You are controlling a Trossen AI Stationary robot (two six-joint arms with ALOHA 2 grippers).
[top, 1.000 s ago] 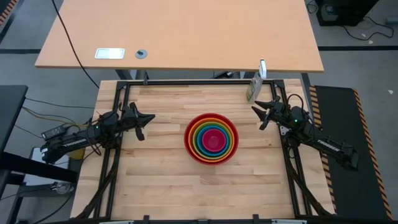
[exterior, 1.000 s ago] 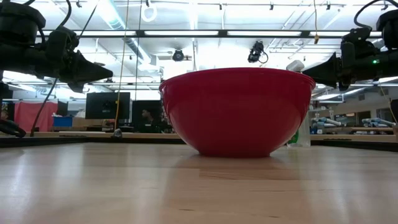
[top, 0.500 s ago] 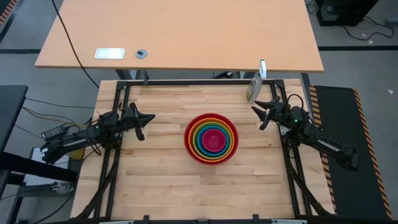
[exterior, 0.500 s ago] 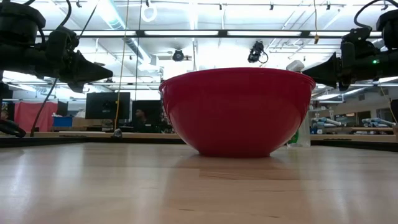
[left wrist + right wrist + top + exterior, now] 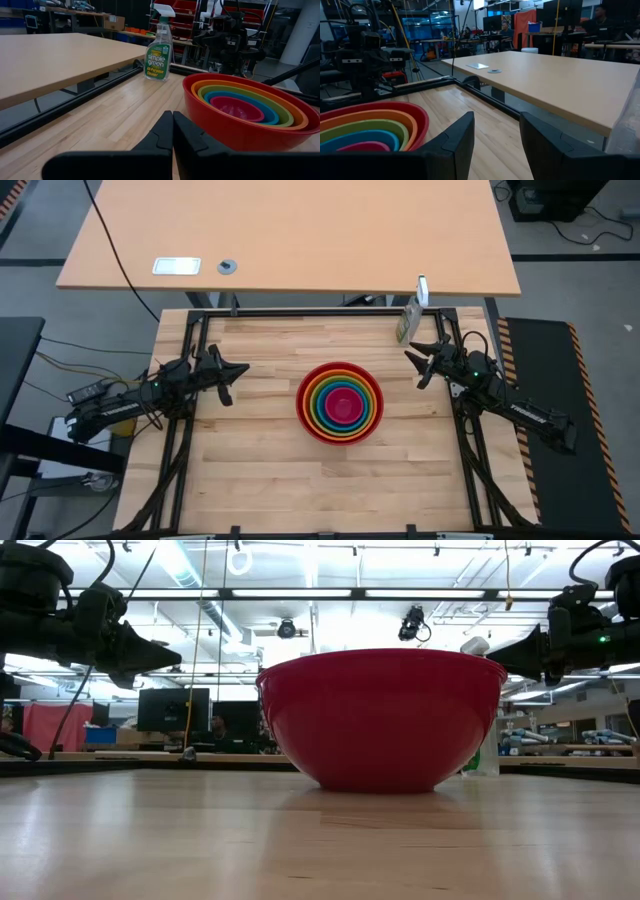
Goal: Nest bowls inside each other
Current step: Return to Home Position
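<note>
Nesting looks done to me: five round glossy plastic bowls (image 5: 341, 404) sit nested mid-scene, red outermost. My left gripper (image 5: 173, 116) is pressed together, left side; right gripper (image 5: 496, 116) spread, right side.

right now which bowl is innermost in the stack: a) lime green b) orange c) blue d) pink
d: in the high view the pink bowl sits at the very centre of the nested coloured rings.
</note>
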